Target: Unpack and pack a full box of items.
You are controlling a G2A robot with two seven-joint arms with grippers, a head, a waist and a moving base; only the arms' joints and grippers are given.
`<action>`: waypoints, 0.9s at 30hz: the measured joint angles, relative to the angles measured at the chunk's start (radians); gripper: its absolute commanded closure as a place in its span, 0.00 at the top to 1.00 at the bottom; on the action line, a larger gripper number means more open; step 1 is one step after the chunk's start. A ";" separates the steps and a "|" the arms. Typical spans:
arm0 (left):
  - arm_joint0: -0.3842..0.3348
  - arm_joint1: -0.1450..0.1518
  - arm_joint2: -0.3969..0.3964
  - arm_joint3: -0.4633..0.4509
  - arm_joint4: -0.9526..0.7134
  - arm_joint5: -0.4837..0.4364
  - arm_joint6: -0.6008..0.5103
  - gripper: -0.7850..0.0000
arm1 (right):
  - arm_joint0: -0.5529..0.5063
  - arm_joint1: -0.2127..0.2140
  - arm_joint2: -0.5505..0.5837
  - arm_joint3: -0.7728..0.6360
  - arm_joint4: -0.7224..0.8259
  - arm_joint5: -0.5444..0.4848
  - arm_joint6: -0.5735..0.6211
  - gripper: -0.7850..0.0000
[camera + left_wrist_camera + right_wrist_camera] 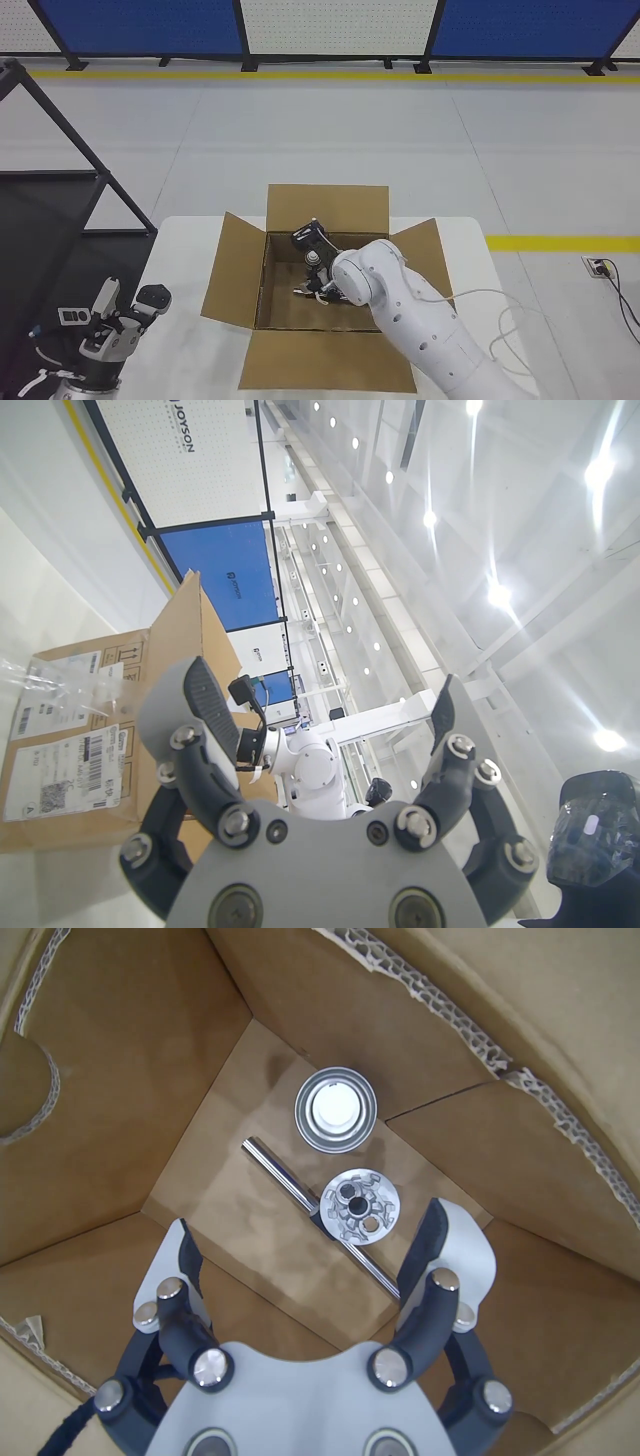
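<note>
An open cardboard box [325, 205] stands in the middle of the white table [190, 350]. My right gripper [309, 1220] hangs inside it, open and holding nothing. On the box floor below it lie a round metal can [335, 1109] standing upright, a shiny steel rod [280, 1173] and a toothed metal disc [360, 1213] resting against the rod. In the top view the right gripper [312, 275] is low in the box. My left gripper [128, 298] sits at the table's near left corner, away from the box, open and empty, and in the left wrist view the left gripper [325, 680] points up at the ceiling.
All the box's flaps are folded outward, with labels on its side wall [75, 740]. A black metal rack [50, 230] stands left of the table. A white cable [500, 320] trails over the table's right side.
</note>
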 measured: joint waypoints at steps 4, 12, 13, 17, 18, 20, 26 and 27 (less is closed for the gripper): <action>-0.001 -0.001 -0.002 0.003 -0.003 0.001 0.003 1.00 | 0.026 -0.020 -0.019 0.055 0.018 0.013 -0.022 1.00; -0.001 -0.001 -0.003 0.003 -0.003 0.002 0.005 1.00 | 0.051 -0.034 -0.037 0.093 0.010 0.015 -0.019 1.00; -0.001 -0.001 -0.003 0.003 -0.003 0.002 0.005 1.00 | 0.050 -0.034 -0.037 0.093 0.010 0.015 -0.019 1.00; -0.001 -0.001 -0.003 0.003 -0.003 0.002 0.005 1.00 | 0.040 -0.033 -0.034 0.094 0.007 0.011 -0.034 1.00; -0.001 -0.001 -0.003 0.003 -0.002 0.002 0.005 1.00 | 0.033 -0.031 -0.029 0.094 0.001 0.005 -0.043 1.00; -0.001 -0.002 -0.002 0.000 0.000 0.006 0.008 1.00 | 0.029 -0.026 -0.022 0.090 -0.015 -0.004 -0.037 1.00; 0.007 -0.003 -0.007 0.003 -0.005 0.004 0.004 1.00 | 0.012 -0.004 0.023 0.062 -0.063 -0.028 0.024 1.00; 0.008 -0.004 -0.006 0.003 -0.006 0.003 0.004 1.00 | 0.007 -0.001 0.031 0.057 -0.070 -0.028 0.033 1.00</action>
